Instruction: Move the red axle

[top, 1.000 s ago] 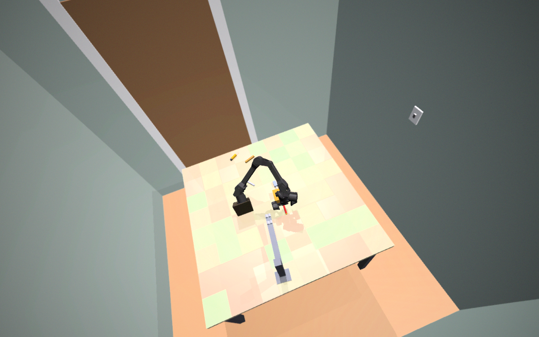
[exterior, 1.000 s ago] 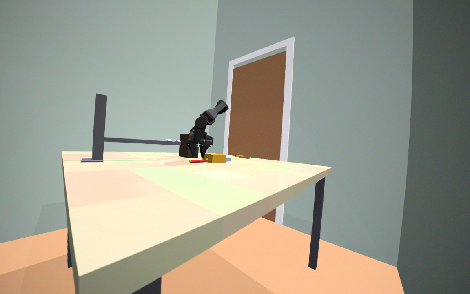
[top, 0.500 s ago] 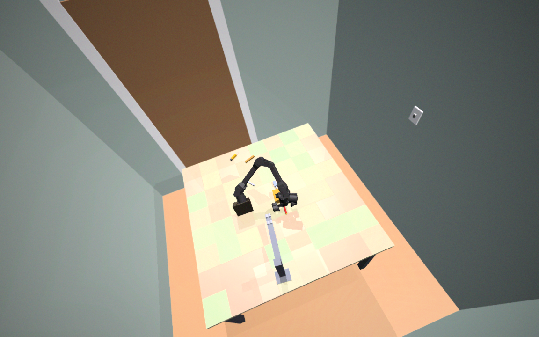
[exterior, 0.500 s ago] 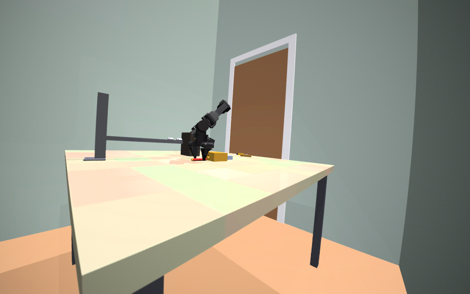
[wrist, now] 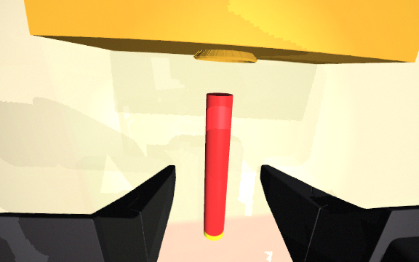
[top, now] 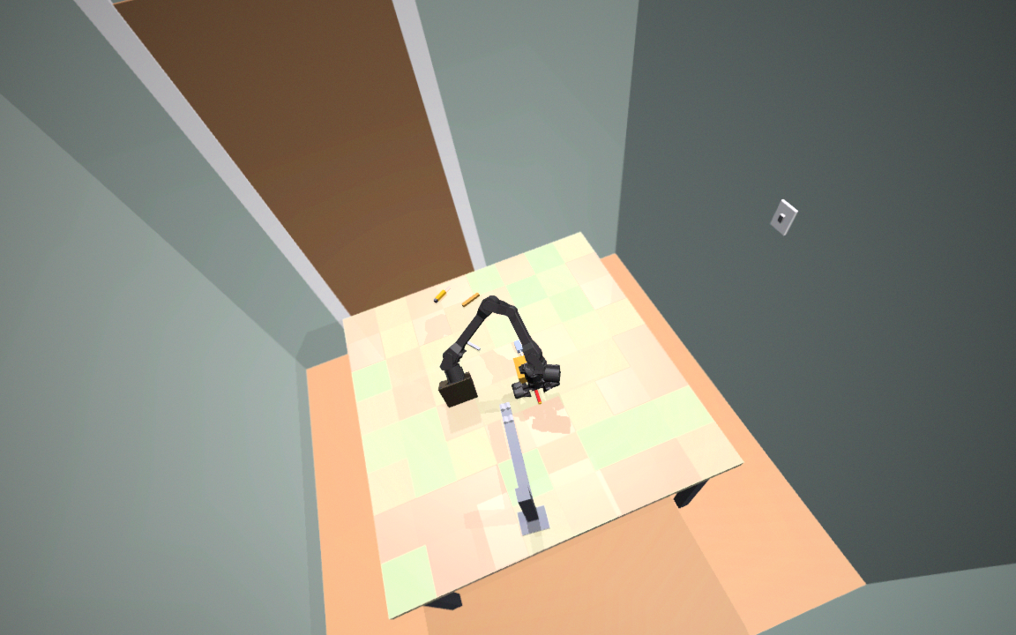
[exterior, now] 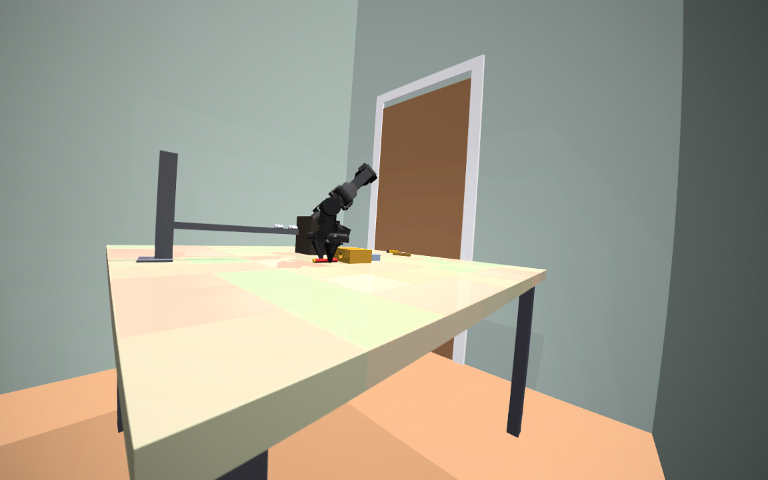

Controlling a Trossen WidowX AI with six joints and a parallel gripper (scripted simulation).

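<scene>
The red axle [top: 538, 396] [exterior: 320, 260] [wrist: 217, 175] lay on the worktop [top: 638, 410] [exterior: 345, 298] [wrist: 377, 145], outside the orange-yellow beam [top: 519, 364] [exterior: 355, 255] [wrist: 195, 22]. In the wrist view it occupied the centre of the frame, its red end just short of the bored face and its yellow end toward the bottom. The hand [top: 534, 385] [exterior: 325, 259] [wrist: 218, 171] stood part-way open astride the axle, a gap on either side; nothing was gripped. Extraction appeared complete; the pick-up was judged to be the step in hand.

Caution, closing: the axle sat slightly off parallel to the finger faces. Uneven first contact could have rolled or turned it before both fingers seated.

Caution, beam: the beam stood near the fingers, at the top of the wrist frame. Any drift that way, or a swing of the axle's red end during lifting, could have displaced it.

Caution, placement: the V-blocks [top: 507, 418] [exterior: 279, 226] were at the free end of the bracket [top: 519, 458] [exterior: 219, 227], below centre in the top view and raised above the worktop. Insufficient lift could have struck the bracket's bar; a skewed grip could have left one axle end outside its block, and early release could have let it roll off.
</scene>
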